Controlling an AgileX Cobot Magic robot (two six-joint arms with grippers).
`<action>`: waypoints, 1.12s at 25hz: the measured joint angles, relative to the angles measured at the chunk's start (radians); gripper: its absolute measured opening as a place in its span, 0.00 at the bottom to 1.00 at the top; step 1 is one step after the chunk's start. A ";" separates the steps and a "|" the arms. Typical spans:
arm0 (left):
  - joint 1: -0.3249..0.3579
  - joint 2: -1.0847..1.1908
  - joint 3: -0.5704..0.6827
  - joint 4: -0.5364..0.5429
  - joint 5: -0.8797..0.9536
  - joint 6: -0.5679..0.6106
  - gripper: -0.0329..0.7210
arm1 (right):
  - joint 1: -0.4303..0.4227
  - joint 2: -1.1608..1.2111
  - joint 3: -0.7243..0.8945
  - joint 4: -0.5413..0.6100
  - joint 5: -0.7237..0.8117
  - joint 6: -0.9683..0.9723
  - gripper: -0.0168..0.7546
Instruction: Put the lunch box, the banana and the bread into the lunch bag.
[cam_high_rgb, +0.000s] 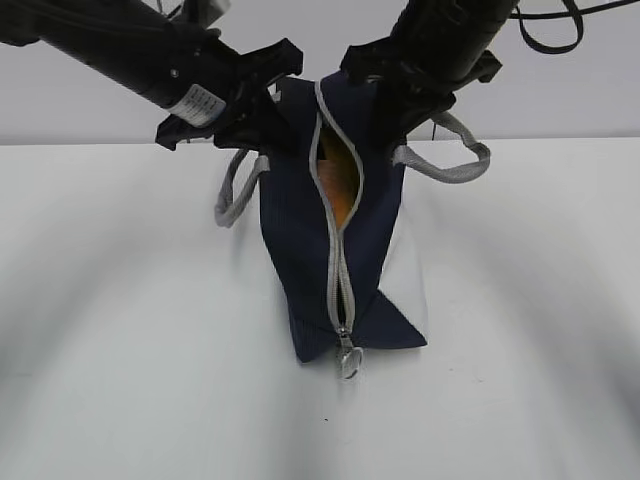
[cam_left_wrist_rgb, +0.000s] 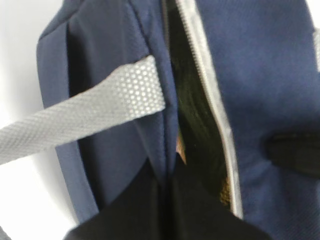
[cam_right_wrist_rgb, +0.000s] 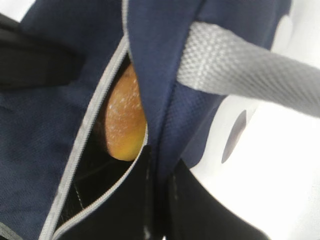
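Observation:
The navy lunch bag rests on the white table, its grey zipper open at the top and closed toward the ring pull. The golden-brown bread shows inside through the gap, clearest in the right wrist view. My left gripper is shut on the bag's left mouth edge. My right gripper is shut on the right mouth edge. The banana and the lunch box are out of view.
Grey strap handles hang on both sides of the bag. The white table spreads around the bag, with a pale wall behind it.

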 joint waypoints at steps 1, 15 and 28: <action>0.000 0.009 -0.009 0.000 0.000 0.000 0.04 | 0.000 0.008 0.000 -0.001 0.000 0.000 0.01; -0.001 0.015 -0.024 0.027 0.047 0.005 0.64 | 0.000 0.033 0.000 -0.021 -0.006 0.045 0.52; -0.001 -0.165 -0.025 0.124 0.107 0.082 0.73 | 0.000 -0.198 0.103 -0.009 -0.007 0.047 0.62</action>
